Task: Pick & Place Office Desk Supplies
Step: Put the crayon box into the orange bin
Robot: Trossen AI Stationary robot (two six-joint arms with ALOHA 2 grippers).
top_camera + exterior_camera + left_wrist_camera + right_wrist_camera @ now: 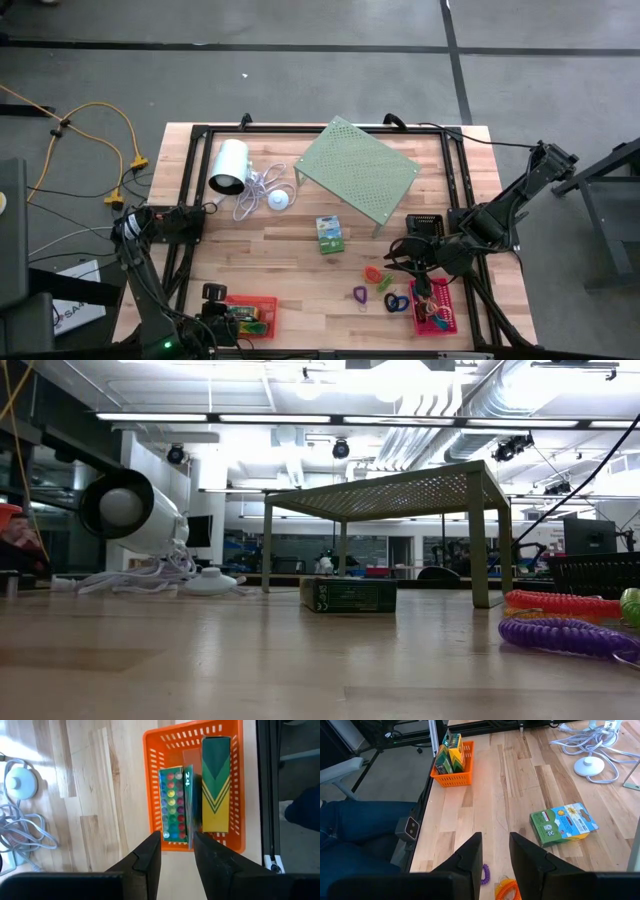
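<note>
An orange-red mesh basket [235, 785] stands near the table's front left corner with two boxes upright in it: a green-yellow one [216, 780] and one with coloured dots [172, 802]. My left gripper [177, 845] hangs open above the basket's edge, empty. Another green-white box [562, 825] lies flat mid-table. Purple [484, 872] and orange [507, 890] coiled loops lie just below my right gripper [495, 842], which is open, empty and raised above the table. The pink basket [455, 325] holds small colourful items at the front right.
The pale green perforated shelf [358, 172] stands at the far middle, and the white cylinder [229, 165] with its cord [258, 190] at the far left. A black basket [425, 222] sits by my right arm. A person's blue-clad leg [365, 827] is beside the table.
</note>
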